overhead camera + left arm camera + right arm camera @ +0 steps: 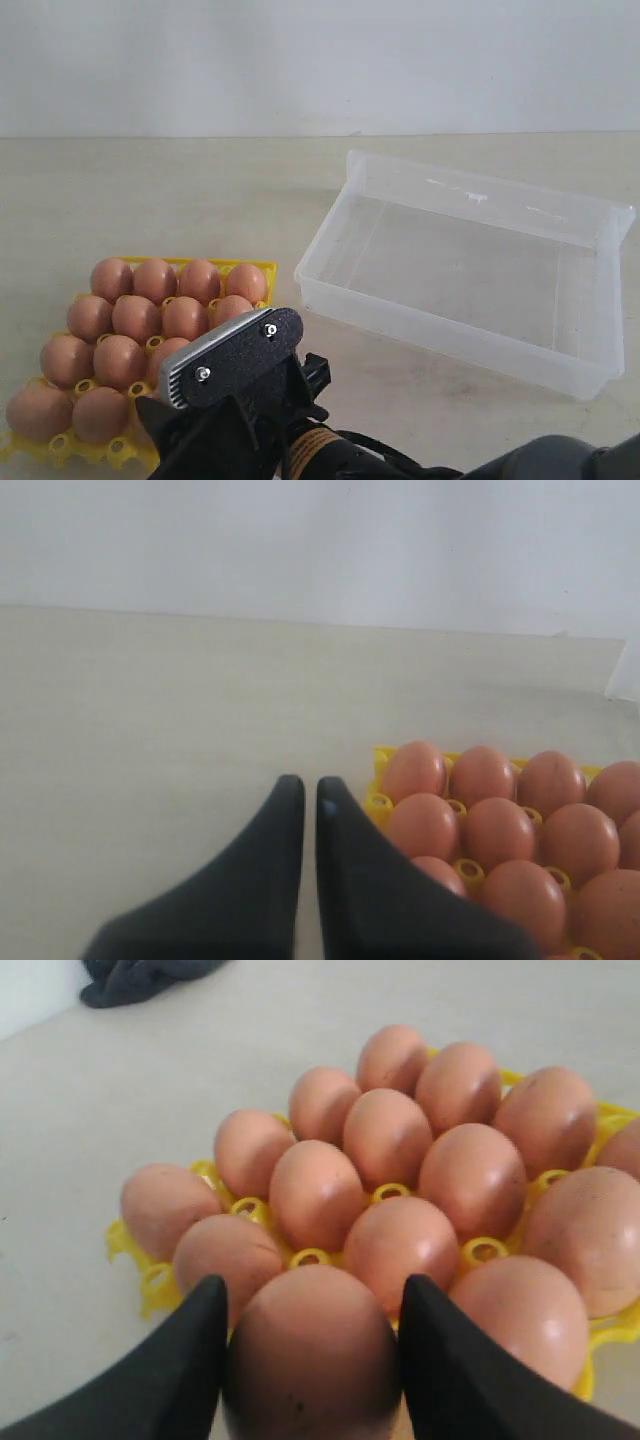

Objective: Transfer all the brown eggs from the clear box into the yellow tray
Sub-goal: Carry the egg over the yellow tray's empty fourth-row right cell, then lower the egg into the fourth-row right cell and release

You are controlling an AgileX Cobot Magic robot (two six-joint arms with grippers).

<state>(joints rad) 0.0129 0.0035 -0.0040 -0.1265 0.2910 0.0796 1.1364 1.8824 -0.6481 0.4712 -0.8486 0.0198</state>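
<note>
Several brown eggs (150, 320) fill the yellow tray (262, 270) at the left of the table. The clear box (470, 195) at the right holds no eggs. My right arm's wrist (235, 365) reaches over the tray's near corner and hides its fingers in the exterior view. In the right wrist view my right gripper (312, 1285) is shut on one brown egg (312, 1360), low over the tray's edge (130, 1250) beside the seated eggs (388, 1135). My left gripper (303, 785) is shut on nothing, beside the tray (380, 802) and its eggs (497, 830).
A dark cloth (140, 978) lies on the table beyond the tray in the right wrist view. A plain pale wall (320, 60) rises behind the beige tabletop (200, 190).
</note>
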